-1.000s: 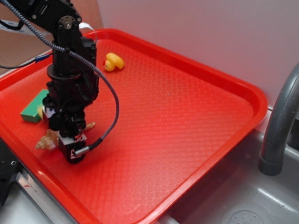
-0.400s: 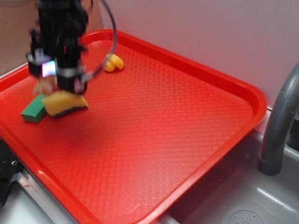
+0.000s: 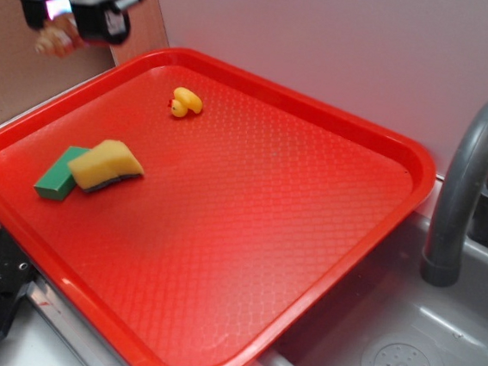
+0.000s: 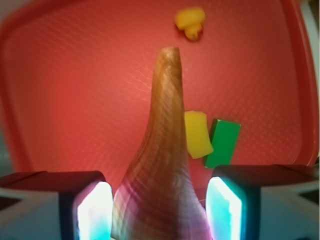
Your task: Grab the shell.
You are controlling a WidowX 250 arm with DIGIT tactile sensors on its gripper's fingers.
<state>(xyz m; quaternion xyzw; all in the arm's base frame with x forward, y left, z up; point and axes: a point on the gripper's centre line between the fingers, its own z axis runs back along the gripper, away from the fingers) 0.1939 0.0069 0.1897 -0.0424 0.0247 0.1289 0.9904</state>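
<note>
Striped tan and cream, the shell (image 4: 160,165) sits clamped between the two lit pads of the gripper (image 3: 68,12), its thin point sticking out ahead toward the tray. In the outside view the claw hangs high above the far left corner of the red tray (image 3: 378,135), with the knobbly end of the shell just showing below it.

My worry is the grip itself: the shell is curved, hard and tapering, so it could twist or slide out from between the flat pads if the arm swings sharply, and from that height it might bounce off the tray or chip.

Below, the tray's textured plastic holds a yellow sponge (image 3: 106,165) leaning on a green block (image 3: 54,180), and a small yellow duck (image 3: 185,101) well apart from them. Just beside the tray is a grey sink (image 3: 418,355) with a dark curved tap (image 3: 478,171), backed by a plain pale wall.
</note>
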